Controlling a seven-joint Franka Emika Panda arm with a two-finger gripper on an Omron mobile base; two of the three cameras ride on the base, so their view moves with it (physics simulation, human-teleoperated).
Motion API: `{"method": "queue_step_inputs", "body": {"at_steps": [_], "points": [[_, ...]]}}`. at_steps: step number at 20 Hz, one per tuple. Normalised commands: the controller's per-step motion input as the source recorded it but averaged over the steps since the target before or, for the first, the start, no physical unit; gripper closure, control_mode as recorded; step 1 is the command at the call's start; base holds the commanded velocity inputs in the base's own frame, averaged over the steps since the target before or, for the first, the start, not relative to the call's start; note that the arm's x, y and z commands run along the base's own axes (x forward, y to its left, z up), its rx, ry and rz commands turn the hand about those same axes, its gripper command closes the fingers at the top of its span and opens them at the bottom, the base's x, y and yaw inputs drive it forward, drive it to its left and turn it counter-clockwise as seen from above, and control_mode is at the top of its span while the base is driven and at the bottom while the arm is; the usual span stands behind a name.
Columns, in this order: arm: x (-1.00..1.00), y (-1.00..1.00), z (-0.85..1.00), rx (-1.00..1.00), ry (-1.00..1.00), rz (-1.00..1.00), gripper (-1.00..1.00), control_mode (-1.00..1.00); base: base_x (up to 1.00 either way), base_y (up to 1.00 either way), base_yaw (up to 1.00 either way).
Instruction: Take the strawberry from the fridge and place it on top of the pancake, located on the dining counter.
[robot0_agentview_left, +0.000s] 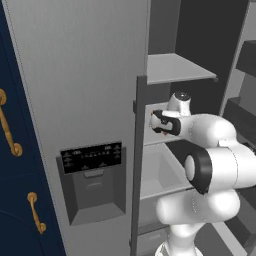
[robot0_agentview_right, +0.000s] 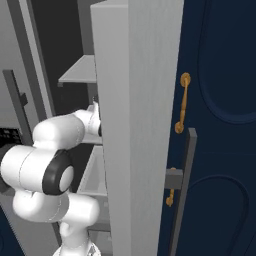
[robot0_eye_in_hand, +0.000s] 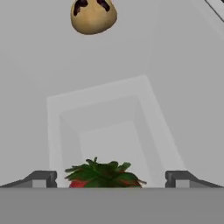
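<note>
Hand view: you see one strawberry (robot0_eye_in_hand: 104, 176) near the bottom edge, between the two fingertips (robot0_eye_in_hand: 42, 179) of the gripper (robot0_eye_in_hand: 110, 179). Its lower part is hidden behind the grey band of the gripper's own body, so only the green leafy cap and a sliver of red show, and you cannot tell its long axis; the cap faces the camera. The fingers stand wide apart, one on each side of the berry, clear of it and holding nothing. One tan, dark-spotted rounded item (robot0_eye_in_hand: 93, 16) lies farther off on the same grey surface, its top cut off; you cannot tell what it is.

Base views: the arm (robot0_agentview_left: 210, 165) reaches into the open fridge (robot0_agentview_left: 80, 75) between grey shelves (robot0_agentview_left: 177, 67). The open door (robot0_agentview_right: 137, 125) hides its hand in the right base view. Two brass handles (robot0_agentview_left: 36, 214) show on the navy cabinet (robot0_agentview_left: 20, 210) at left.
</note>
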Motion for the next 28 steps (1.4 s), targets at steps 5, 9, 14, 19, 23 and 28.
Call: {"method": "queue_step_inputs", "body": {"at_steps": [5, 9, 14, 19, 23, 28], "points": [[0.01, 0.00, -0.22, 0.00, 0.05, -0.01, -1.00, -1.00, 0.00, 0.00, 0.00], [-0.01, 0.03, -0.30, 0.00, 0.12, -0.05, 1.00, -1.00, 0.00, 0.00, 0.00], [-0.18, 0.01, -0.21, 0.00, 0.06, -0.09, 1.00, -1.00, 0.00, 0.00, 0.00], [-0.30, 0.02, -0.07, 0.00, -0.03, -0.10, 1.00, -1.00, 0.00, 0.00, 0.00], [-0.31, -0.01, 0.01, 0.02, -0.20, -0.02, 1.00, -1.00, 0.00, 0.00, 0.00], [-0.53, 0.00, 0.29, 0.02, -0.11, 0.03, 1.00, -1.00, 0.00, 0.00, 0.00]]}}
